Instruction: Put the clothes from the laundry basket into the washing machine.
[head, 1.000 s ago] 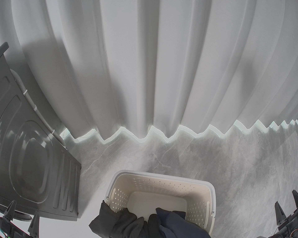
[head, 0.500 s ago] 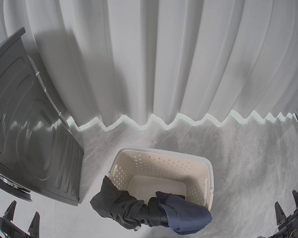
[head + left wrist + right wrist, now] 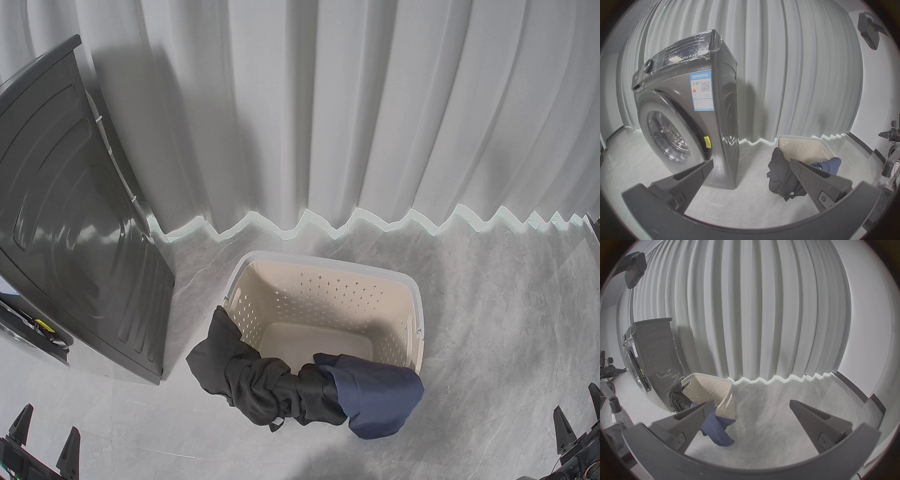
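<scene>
A cream laundry basket stands on the grey floor in front of the curtain. A black garment and a dark blue garment hang over its near rim. The inside is otherwise bare. The grey washing machine stands to the basket's left; its round door is ajar. My left gripper is open and holds nothing, low at the near left. My right gripper is open and holds nothing at the near right. Both are well short of the basket.
A white pleated curtain hangs behind the basket. Bare grey floor stretches to the right of the basket and between it and both grippers. A white wall with a dark skirting closes the far right.
The whole head view has shifted: the camera moved, so basket and washing machine sit higher and show more fully. The clothes lie as before. Both grippers keep their place in the view and stay open.
</scene>
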### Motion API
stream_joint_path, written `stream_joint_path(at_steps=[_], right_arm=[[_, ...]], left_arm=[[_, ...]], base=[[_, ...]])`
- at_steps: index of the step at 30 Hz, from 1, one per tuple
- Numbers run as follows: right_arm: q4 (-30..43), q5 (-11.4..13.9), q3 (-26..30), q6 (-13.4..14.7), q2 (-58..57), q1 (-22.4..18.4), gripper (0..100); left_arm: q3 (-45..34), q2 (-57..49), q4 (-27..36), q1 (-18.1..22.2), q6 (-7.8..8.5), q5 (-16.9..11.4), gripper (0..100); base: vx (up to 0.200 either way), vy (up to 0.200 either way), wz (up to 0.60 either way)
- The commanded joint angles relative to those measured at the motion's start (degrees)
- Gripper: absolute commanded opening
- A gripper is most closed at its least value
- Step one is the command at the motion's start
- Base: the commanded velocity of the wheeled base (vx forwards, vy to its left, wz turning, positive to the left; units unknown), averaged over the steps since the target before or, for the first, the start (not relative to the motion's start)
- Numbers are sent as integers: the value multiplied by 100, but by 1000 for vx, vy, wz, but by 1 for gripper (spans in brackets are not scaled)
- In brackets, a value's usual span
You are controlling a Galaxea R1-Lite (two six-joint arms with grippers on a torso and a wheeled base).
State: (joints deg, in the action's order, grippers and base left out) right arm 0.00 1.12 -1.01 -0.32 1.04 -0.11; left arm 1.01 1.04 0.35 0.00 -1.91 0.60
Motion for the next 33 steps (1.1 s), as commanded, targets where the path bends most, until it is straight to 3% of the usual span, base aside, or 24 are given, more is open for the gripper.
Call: stream_joint_path(at_steps=[1, 11, 33], right_arm=[[0, 2, 92, -3, -60, 2, 100], [0, 2, 92, -3, -60, 2, 100], [0, 2, 92, -3, -60, 2, 100]], left_arm=[[-84, -95, 9, 0, -2, 2, 100], [-84, -95, 0, 0, -2, 2, 100], [-84, -95, 0, 0, -2, 2, 100]], base=[[0, 0, 0], [0, 0, 0], [0, 200, 0]])
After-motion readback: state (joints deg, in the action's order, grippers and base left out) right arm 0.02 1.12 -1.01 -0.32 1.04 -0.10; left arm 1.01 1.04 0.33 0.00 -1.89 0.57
